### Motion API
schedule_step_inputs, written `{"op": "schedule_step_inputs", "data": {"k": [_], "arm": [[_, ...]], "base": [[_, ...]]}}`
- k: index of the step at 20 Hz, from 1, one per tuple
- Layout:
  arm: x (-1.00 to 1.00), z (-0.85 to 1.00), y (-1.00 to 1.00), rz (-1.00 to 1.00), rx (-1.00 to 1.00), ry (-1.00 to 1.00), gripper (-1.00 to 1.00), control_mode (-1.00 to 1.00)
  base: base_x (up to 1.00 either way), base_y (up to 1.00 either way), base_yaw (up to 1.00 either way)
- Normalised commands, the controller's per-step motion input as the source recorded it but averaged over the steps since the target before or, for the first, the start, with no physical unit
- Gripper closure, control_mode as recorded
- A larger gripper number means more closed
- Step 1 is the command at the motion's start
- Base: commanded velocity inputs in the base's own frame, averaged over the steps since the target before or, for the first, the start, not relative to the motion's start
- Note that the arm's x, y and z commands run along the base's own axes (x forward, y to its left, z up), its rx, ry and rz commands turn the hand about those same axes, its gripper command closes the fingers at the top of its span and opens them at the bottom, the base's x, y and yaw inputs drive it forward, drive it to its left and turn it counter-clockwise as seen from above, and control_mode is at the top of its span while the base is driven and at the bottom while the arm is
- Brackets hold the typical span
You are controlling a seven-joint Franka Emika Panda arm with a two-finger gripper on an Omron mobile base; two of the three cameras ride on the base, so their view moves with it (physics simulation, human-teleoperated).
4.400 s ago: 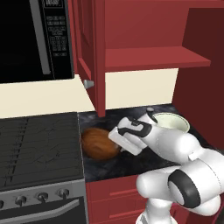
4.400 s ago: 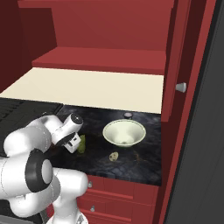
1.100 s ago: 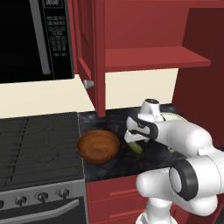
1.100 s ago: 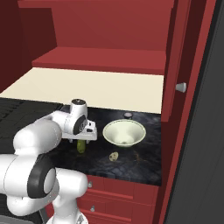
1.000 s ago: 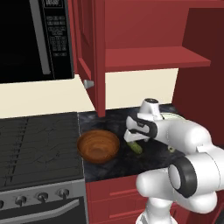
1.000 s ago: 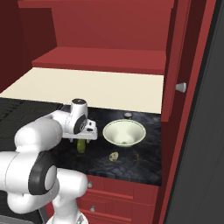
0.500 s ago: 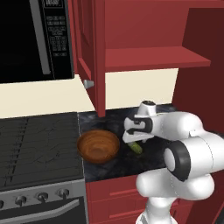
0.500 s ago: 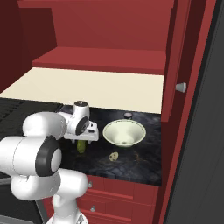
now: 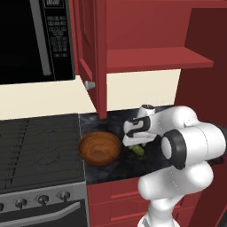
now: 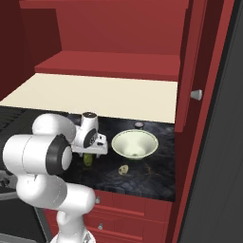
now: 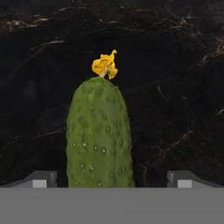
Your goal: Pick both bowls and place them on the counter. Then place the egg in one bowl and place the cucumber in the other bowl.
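You've got the gripper (image 11: 112,179) low over the cucumber (image 11: 99,135), jaws spread wide with one fingertip on each side and clear gaps both ways, so nothing is gripped yet. The cucumber lies flat on the dark marbled counter (image 10: 152,178), running along the view axis with its yellow tip away from the hand; that puts the jaws across its narrow width, which looks like the right axis to close on. The brown wooden bowl (image 9: 99,148) sits just beside it toward the stovetop (image 9: 40,142), a short carry. The pale ceramic bowl (image 10: 135,144) is on the other side, with the egg (image 10: 124,169) on the counter in front of it, not yet bowled.
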Motion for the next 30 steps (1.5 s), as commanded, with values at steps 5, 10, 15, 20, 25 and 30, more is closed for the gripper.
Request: {"op": "schedule_step_inputs", "data": {"k": [5, 10, 15, 20, 25, 30], "arm": [[0.05, -0.22, 0.13, 0.0, 0.0, 0.02, -1.0, -1.0], [0.02, -0.23, 0.11, 0.0, 0.0, 0.04, 1.0, -1.0], [0.05, -0.11, 0.0, 0.0, 0.0, 0.05, 1.0, -1.0], [-0.06, 0.12, -0.21, -0.01, 0.0, -0.01, 1.0, -1.0], [-0.39, 0.61, -0.18, 0.0, -0.05, -0.12, 1.0, -1.0], [-0.47, 0.69, 0.02, 0.01, -0.04, -0.15, 1.0, -1.0]], "base": [[0.0, 0.0, 0.0], [0.0, 0.0, 0.0], [0.0, 0.0, 0.0], [0.0, 0.0, 0.0], [0.0, 0.0, 0.0], [0.0, 0.0, 0.0]]}}
